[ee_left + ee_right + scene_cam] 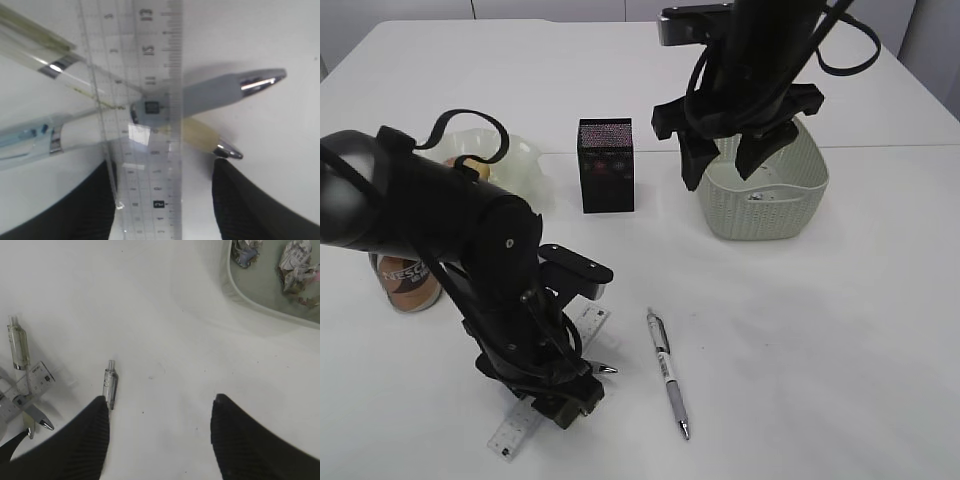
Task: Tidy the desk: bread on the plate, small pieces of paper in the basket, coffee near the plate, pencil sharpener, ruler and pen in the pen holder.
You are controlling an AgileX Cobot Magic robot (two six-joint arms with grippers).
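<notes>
A clear ruler (150, 150) lies on the white table over two pens, one with a grey grip (215, 95) and one with a yellow grip (200, 137). My left gripper (162, 200) is open, low over the ruler, with a finger on each side of it. In the exterior view the ruler (518, 428) sticks out from under the left gripper (560, 395). Another pen (667, 372) lies to its right. My right gripper (725, 150) is open and empty above the table near the basket (780, 215). Crumpled paper (296, 260) lies in the basket. The pencil sharpener is out of view.
The black pen holder (606, 165) stands at the back middle. A pale plate (525, 160) with bread (468, 166) is behind my left arm. A coffee can (408, 283) stands at the left. The right wrist view shows a pen (110, 385) on the table.
</notes>
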